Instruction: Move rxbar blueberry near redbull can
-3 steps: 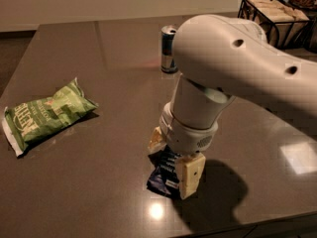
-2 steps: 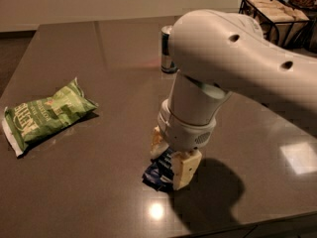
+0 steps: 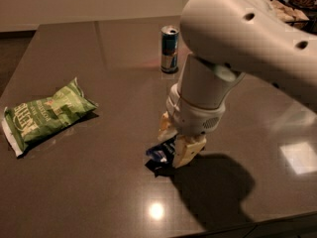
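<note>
Around rxbar blueberry (image 3: 158, 155), the claw (image 3: 176, 141)

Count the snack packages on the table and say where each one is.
2. The green chip bag lies on the left of the table; the rxbar blueberry is near the front centre, right at the hand. The arm may hide others.

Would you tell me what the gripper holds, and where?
The gripper, low near the table's front, seems to pinch the rxbar blueberry by its right end.

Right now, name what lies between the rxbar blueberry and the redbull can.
Camera view: only bare table between rxbar blueberry and redbull can. The gripper sits at the bar.
</note>
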